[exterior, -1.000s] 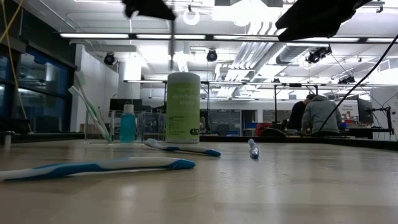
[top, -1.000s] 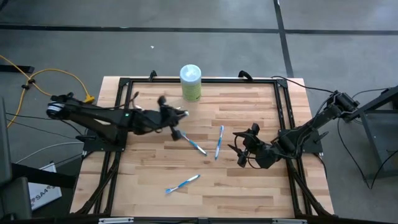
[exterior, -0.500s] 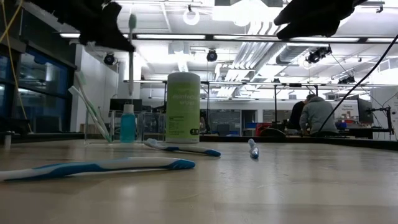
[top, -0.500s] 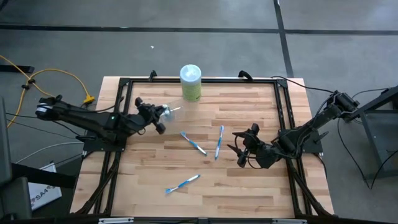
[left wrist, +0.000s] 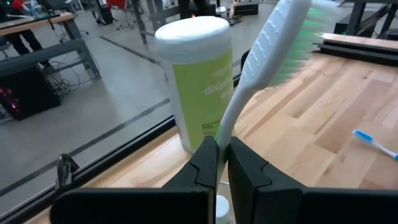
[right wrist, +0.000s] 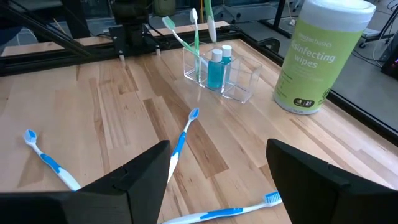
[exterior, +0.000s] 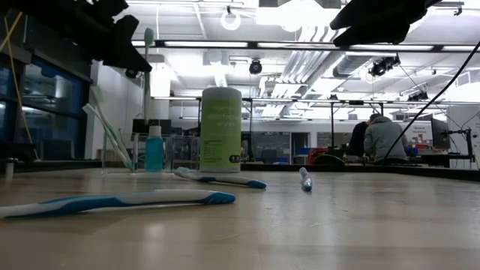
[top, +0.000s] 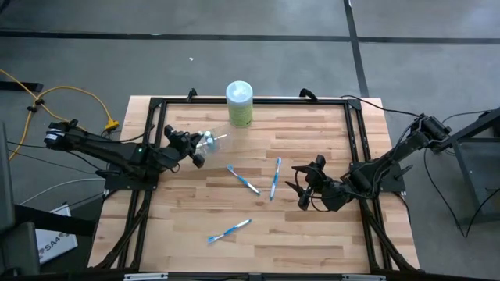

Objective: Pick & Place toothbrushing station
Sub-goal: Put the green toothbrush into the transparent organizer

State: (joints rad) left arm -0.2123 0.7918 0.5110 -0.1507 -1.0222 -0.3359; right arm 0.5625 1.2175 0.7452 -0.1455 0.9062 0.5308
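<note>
Upper left, the left pincer (left wrist: 217,163) clamps a green-bristled toothbrush (left wrist: 267,56) above the clear holder (right wrist: 224,78); right pincer (right wrist: 214,168) gapes over the wooden bench (top: 312,226).

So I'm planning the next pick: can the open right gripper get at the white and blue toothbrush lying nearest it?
Probably yes: the right gripper is open and empty, and the blue toothbrush lies flat beside it with nothing between.

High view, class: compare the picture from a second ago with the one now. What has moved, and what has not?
The left tool, shut on a green-bristled toothbrush, pulled back toward the table's left edge, ending over the clear organizer. The right tool, open, the wipes canister and three blue toothbrushes stayed put.
</note>
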